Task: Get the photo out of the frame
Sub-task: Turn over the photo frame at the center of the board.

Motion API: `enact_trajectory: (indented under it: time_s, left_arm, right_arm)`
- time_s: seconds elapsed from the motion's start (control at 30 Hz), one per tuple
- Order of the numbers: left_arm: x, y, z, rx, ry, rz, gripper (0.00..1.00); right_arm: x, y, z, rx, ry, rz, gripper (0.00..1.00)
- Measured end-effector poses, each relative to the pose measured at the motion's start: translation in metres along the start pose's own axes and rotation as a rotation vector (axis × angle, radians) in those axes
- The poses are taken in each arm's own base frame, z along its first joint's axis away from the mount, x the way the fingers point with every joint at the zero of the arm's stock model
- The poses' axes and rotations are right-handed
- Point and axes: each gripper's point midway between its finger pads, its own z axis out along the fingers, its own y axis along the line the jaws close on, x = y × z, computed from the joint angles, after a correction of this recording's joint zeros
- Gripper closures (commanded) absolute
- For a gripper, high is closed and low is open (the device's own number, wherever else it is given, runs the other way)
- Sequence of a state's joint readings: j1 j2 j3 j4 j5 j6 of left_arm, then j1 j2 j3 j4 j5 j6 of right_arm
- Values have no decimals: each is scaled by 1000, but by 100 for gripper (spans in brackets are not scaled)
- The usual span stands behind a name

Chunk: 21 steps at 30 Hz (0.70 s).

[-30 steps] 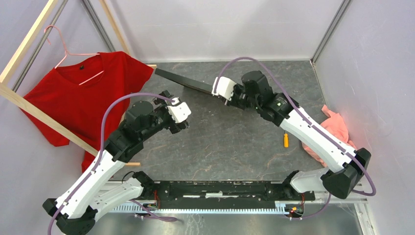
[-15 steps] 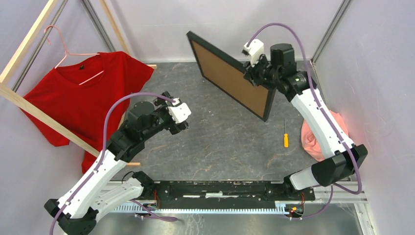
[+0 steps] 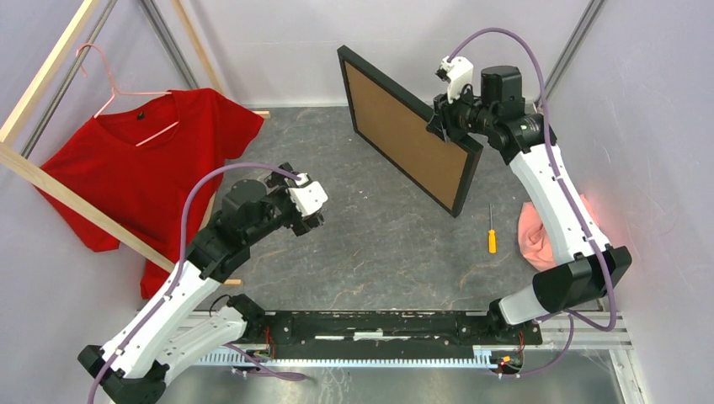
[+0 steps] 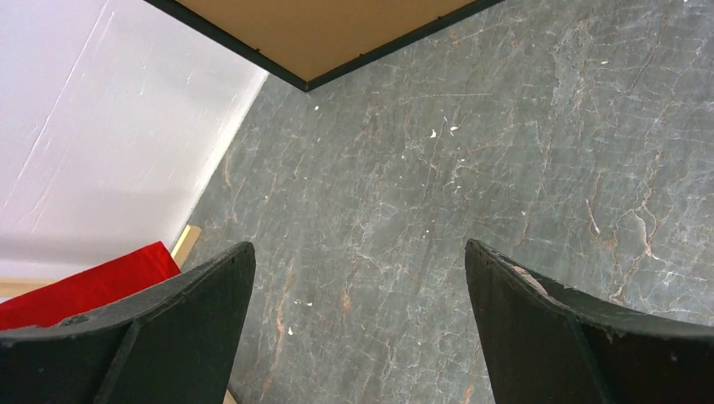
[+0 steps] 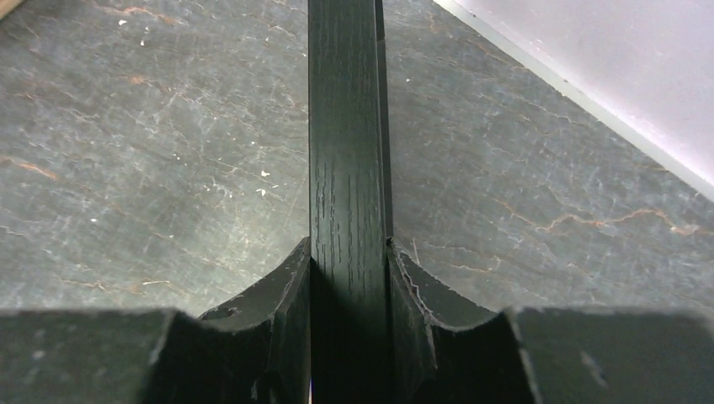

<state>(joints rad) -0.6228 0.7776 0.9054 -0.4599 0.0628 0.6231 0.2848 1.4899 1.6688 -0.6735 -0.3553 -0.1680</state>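
Note:
The black frame (image 3: 404, 135) hangs in the air over the back of the table, tilted, its brown backing board (image 3: 396, 126) facing the camera. My right gripper (image 3: 444, 118) is shut on the frame's upper right edge; in the right wrist view the black edge (image 5: 347, 168) runs straight up between the fingers. The photo is hidden behind the backing board. My left gripper (image 3: 310, 212) is open and empty, high over the table, left of and below the frame. Its wrist view shows the frame's lower corner (image 4: 307, 80) ahead, above the two spread fingers (image 4: 194, 320).
A red T-shirt (image 3: 143, 168) on a pink hanger hangs from a pale wooden rack (image 3: 50, 181) at the left. An orange-handled screwdriver (image 3: 492, 231) lies on the grey table right of the middle. A pink cloth (image 3: 539, 231) lies at the right, behind the right arm.
My right gripper has lifted the frame off the table, swung it up until its brown back faces the camera, then carried it a little right. The left gripper has hardly moved.

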Motion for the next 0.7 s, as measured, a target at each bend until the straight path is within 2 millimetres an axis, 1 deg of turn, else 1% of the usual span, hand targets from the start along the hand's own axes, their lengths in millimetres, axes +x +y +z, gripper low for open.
enact_trajectory:
  time_s: [0.17, 0.5, 0.63, 0.7]
  left_arm:
    - [1, 0, -1, -6, -3, -4, 0]
    - [2, -3, 0, 5, -13, -24, 0]
    - [4, -3, 1, 5, -10, -31, 0]
    - [5, -4, 1, 5, -8, -34, 0]
  right_arm:
    - [-1, -2, -5, -18, -7, 88, 100]
    - [-1, 16, -5, -104, -17, 213, 100]
    - [0, 19, -3, -123, -24, 262, 100]
    - [2, 16, -3, -127, -28, 295, 100]
